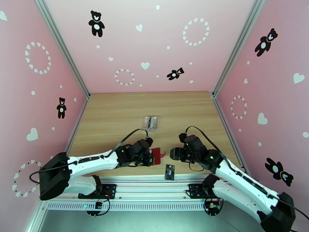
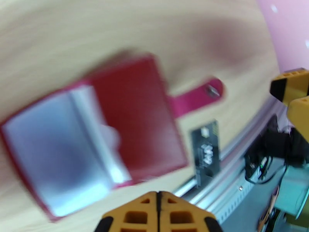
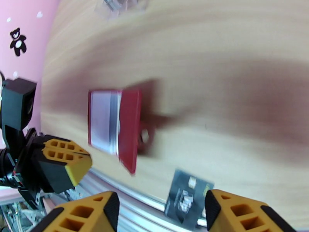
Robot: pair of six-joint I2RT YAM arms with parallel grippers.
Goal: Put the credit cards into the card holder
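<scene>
With the left gripper [image 2: 157,207] clenched empty by the open card holder [image 1: 156,156], the right gripper [image 3: 160,203] hangs spread wide near the dark credit card [image 1: 169,171] at the table's [image 1: 116,113] front edge, where a clumsy pinch could skid it off.

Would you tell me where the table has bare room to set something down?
Bare wood lies behind the clear tray to the back wall, and either side of it. The near middle is crowded: red wallet, dark card, left arm and right arm.
</scene>
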